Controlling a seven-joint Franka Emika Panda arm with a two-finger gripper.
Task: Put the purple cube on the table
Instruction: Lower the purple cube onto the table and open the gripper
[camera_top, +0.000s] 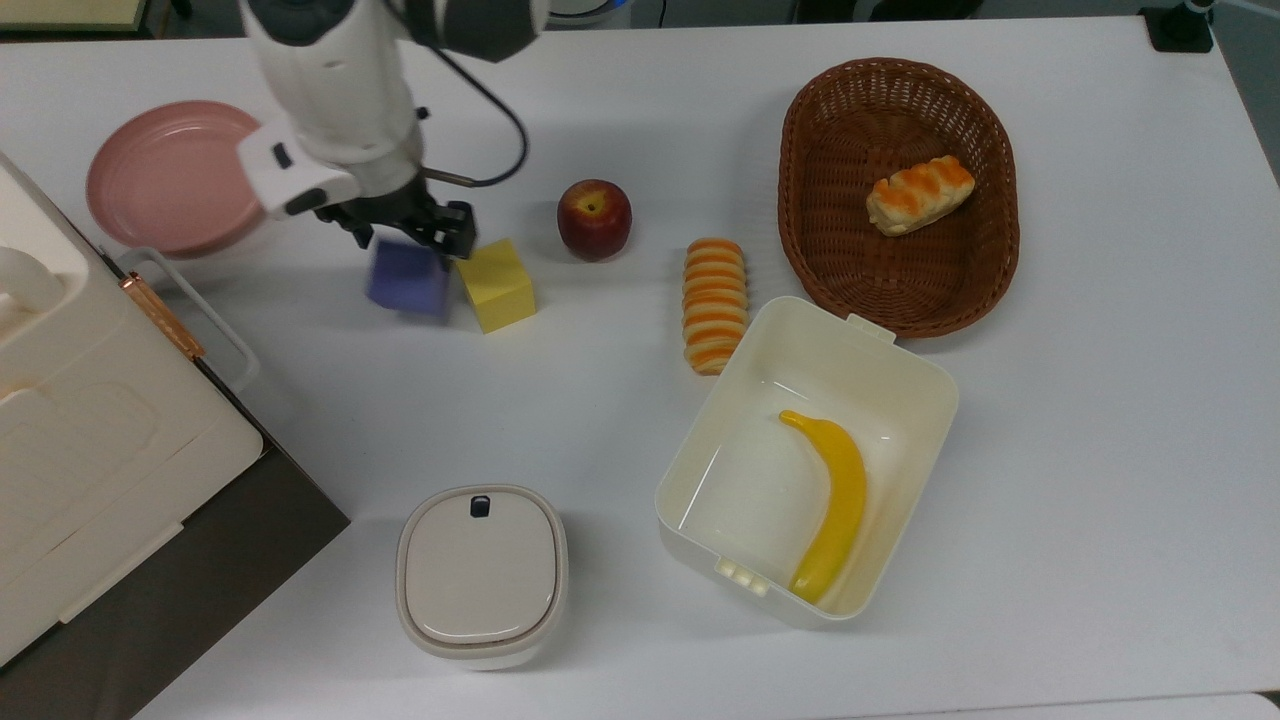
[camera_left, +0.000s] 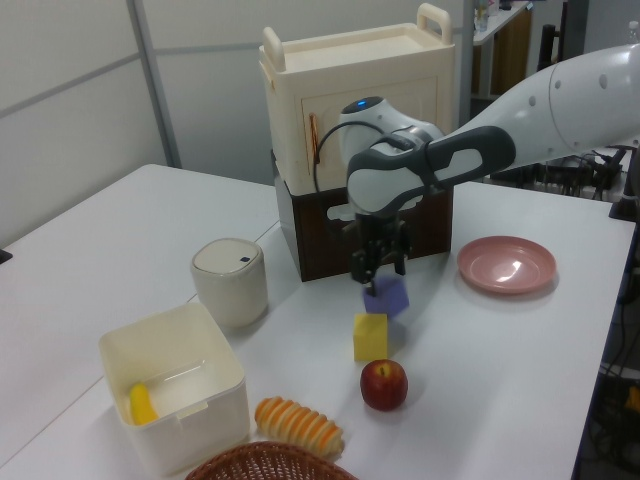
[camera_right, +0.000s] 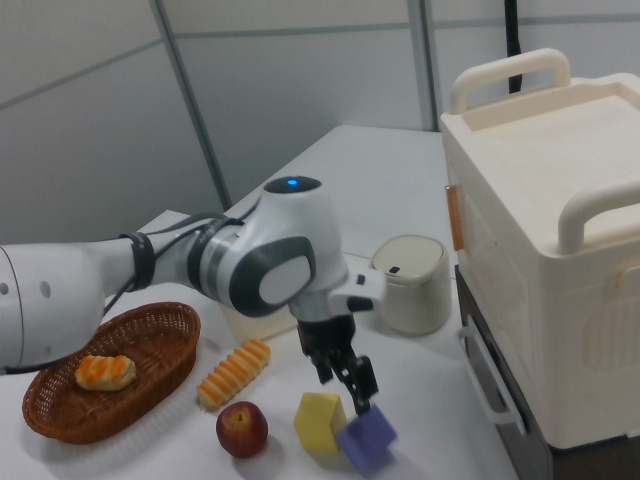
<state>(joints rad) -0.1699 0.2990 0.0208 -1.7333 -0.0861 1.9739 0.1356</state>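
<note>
progress: small matte purple cube (camera_top: 407, 280) off the round pink plate (camera_top: 160, 180), low over the white table (camera_top: 1100, 400) just beside 1 yellow cube (camera_top: 492, 285) | gripper (camera_top: 410, 240): opening above it | left: finish release

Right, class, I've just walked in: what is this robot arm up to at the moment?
The gripper is letting go of the purple cube, tilted, low over the table, right beside the yellow cube. The pink plate sits apart, bare. Whether the purple cube touches the table yet is unclear.
</note>
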